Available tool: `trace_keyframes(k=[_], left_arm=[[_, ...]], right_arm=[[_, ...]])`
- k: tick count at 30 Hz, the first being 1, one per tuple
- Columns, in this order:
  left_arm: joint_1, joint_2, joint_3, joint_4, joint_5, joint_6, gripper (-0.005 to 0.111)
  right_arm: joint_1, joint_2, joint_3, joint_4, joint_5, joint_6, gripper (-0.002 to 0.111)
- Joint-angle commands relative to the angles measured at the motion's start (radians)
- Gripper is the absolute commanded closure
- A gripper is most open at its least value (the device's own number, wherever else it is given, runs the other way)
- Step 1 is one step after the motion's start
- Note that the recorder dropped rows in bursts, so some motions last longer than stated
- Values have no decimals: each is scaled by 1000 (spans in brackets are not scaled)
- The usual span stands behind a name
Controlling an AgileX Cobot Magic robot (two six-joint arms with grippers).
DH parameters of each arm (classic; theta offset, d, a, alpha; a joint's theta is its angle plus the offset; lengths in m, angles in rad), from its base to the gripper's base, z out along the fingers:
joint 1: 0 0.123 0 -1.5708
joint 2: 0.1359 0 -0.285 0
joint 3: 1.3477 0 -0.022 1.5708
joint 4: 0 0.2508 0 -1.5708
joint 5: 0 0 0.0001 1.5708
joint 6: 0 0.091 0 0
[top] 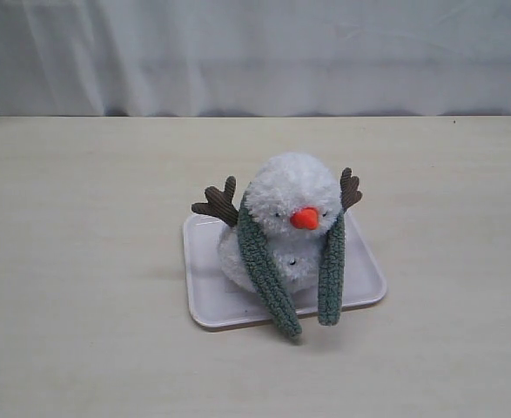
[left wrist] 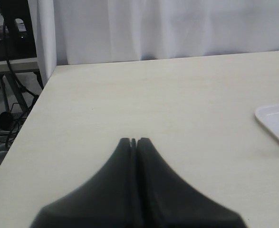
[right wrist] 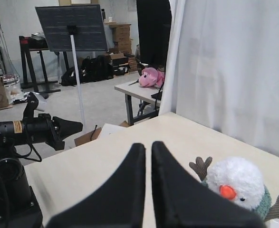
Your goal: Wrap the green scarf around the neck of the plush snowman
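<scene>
The plush snowman sits just right of the centre of the exterior view on a flat white tray, which lies on the pale wooden table. A white curtain fills the top of the frame. The snowman faces the camera with its orange nose tipped slightly downward, and its brown twig arms are raised on either side of the head. The green scarf lies around the back of its neck, and both ends hang down the front, apart and uncrossed. The left end slants toward the lower centre, and its tip passes over the tray's front edge onto the table. The right end drops almost straight and stops near that same edge. In the left wrist view the left gripper hangs above bare tabletop with its two dark fingers pressed together and nothing between them. A corner of the tray shows well away from it. In the right wrist view the right gripper has its fingers drawn together, with only a thin slit between them, and it grips nothing. The snowman's head shows just beyond one finger, with a band of scarf at its neck. A pink plush toy lies on a separate table far behind.
</scene>
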Motion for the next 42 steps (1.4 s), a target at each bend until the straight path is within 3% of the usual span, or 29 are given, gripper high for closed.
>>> trace_keyframes(k=[1,24,35,42], left_arm=[[-6,-2,2,1,-10,0,107],[-6,-2,2,1,-10,0,107],[-6,-2,2,1,-10,0,107],[-6,-2,2,1,-10,0,107]], right_arm=[[-7,-39,4,-8,0,3,104],[-443,-96,61,-76,-11,-9,104],[-614,-96,65,-126,-237,-28,104],[-681,-96,200,-220,-462,78,104]])
